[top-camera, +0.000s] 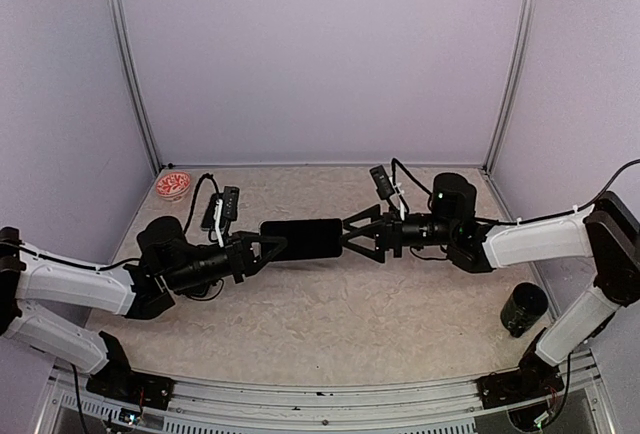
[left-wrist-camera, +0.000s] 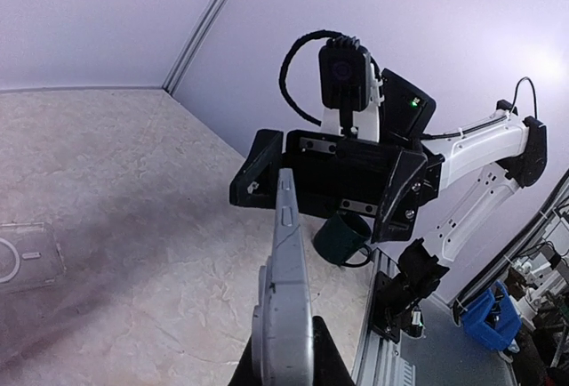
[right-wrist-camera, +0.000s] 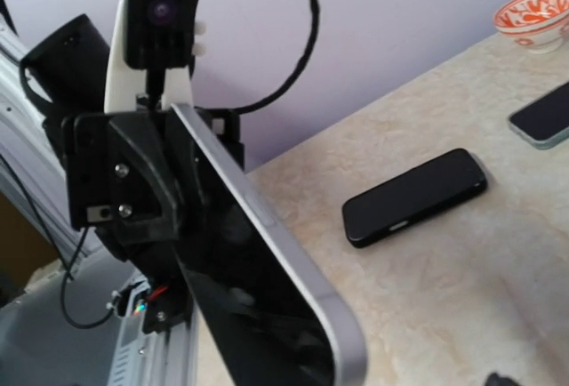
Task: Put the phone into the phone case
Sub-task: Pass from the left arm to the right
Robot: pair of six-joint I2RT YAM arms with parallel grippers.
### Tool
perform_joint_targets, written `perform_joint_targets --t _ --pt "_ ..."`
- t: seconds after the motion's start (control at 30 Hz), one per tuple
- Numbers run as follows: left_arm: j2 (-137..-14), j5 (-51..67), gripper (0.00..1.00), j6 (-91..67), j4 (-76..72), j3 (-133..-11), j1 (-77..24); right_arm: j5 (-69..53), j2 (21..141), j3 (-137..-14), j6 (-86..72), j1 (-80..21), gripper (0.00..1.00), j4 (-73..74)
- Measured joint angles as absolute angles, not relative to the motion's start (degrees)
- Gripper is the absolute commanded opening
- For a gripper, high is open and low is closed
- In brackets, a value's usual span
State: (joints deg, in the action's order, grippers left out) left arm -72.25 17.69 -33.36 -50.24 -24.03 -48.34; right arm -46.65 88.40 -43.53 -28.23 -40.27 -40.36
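While left hand (top-camera: 272, 246) grips one phone (top-camera: 310, 238), two other phones (right-wrist-camera: 414, 197) lie flat.

phone (top-camera: 301, 239): dark, silver-edged, aloft, face up | case (left-wrist-camera: 27, 257): clear, apparently flat on table (left-wrist-camera: 133, 181)

Gleaming glossy black across the glass face of the phone (right-wrist-camera: 267, 306), running matt silver metal along its rim. Looking clear, smooth plastic in the phone case (left-wrist-camera: 27, 257). Showing matt, mottled, stone-like beige over the table (top-camera: 330, 324). Shining as glazed ceramic on the bowl (right-wrist-camera: 533, 12), red-patterned over white.
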Motion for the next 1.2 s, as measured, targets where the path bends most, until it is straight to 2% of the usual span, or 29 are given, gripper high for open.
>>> perform_joint_targets --t 0.33,0.87,1.0,1.2 --pt "-78.1 19.3 0.00 -32.9 -53.4 -28.3 -49.4 -48.5 91.3 -43.3 -32.9 -41.7 0.88 -46.0" --pt "-82.5 19.8 0.00 -33.1 -55.8 -29.8 -49.6 -52.3 95.1 -43.4 -37.9 -43.5 0.63 -52.4" --pt "-83.2 20.3 0.00 -33.2 -56.4 -30.3 -49.7 -52.4 95.2 -43.4 -38.5 -43.5 0.53 -53.0" --pt "-83.4 21.0 0.00 -33.4 -57.4 -30.4 -50.0 -52.6 95.4 -43.7 -38.7 -43.5 0.26 -53.5"
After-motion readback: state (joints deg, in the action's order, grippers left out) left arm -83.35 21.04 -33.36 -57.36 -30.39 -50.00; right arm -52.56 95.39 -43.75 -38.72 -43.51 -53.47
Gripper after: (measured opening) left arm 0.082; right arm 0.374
